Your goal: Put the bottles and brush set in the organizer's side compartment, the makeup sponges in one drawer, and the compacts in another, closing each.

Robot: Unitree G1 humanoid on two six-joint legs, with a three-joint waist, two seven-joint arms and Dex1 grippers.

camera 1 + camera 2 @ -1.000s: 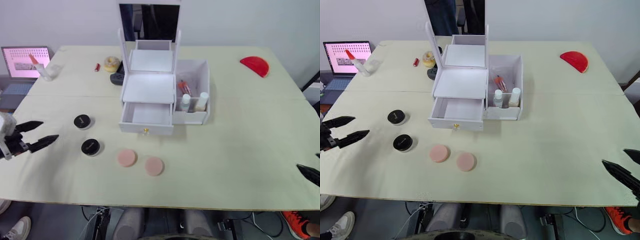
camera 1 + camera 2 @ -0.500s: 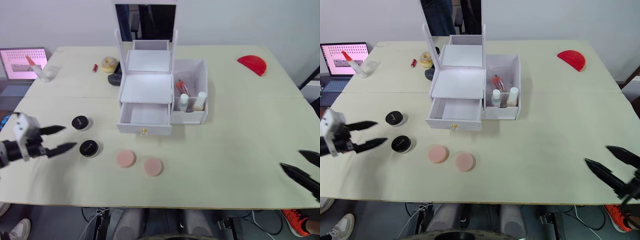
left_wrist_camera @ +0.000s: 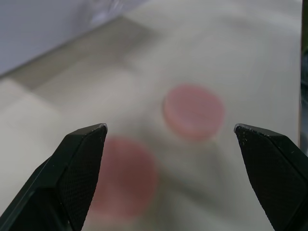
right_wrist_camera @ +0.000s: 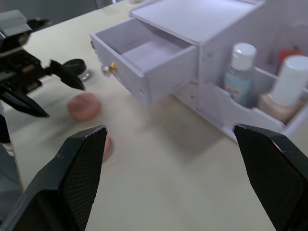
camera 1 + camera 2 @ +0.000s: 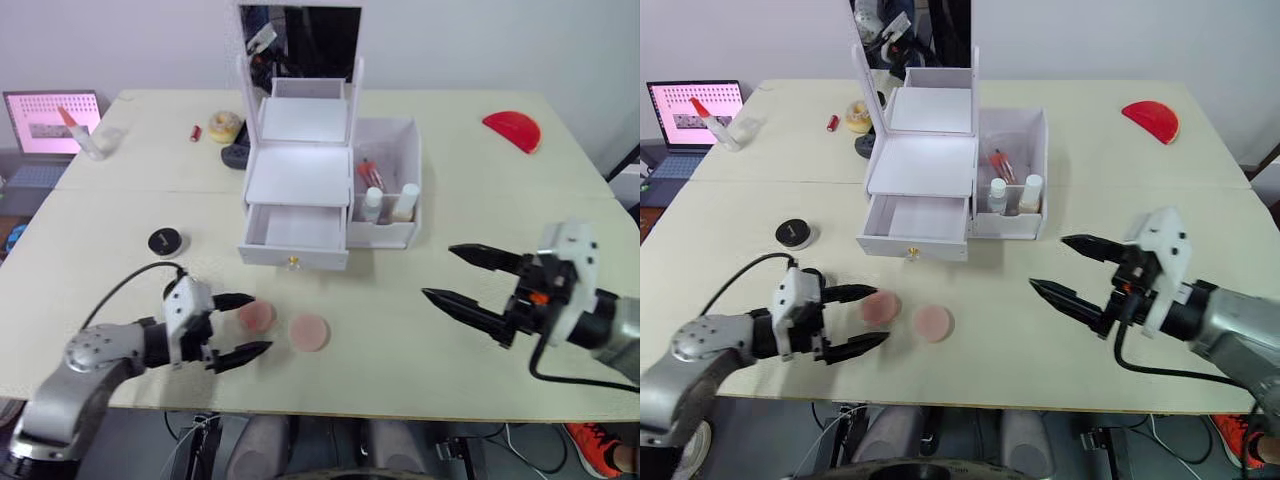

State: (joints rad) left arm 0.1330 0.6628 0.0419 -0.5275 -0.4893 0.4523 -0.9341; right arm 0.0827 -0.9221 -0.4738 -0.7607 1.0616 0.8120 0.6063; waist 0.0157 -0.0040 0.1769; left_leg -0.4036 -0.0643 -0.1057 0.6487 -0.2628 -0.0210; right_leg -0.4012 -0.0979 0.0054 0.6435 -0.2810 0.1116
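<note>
the left gripper (image 5: 852,320), its black fingers spread wide and holding nothing, sits low near the table's front edge, pointed at the nearer of two round flat pink foam sponges (image 5: 880,308); the second sponge (image 5: 933,321) lies just beside the first, towards the right edge. the white plastic organizer (image 5: 920,165) stands mid-table with its lower gold-knobbed drawer (image 5: 915,222) pulled open and empty, and the white-capped bottles (image 5: 997,195) already stand in its side bin (image 5: 1037,150). the right gripper (image 5: 1068,266), also spread and empty, hovers in front of that bin. to grasp well, i judge the left fingers should straddle one disc only, pinching across its rim without nudging its neighbour.
</note>
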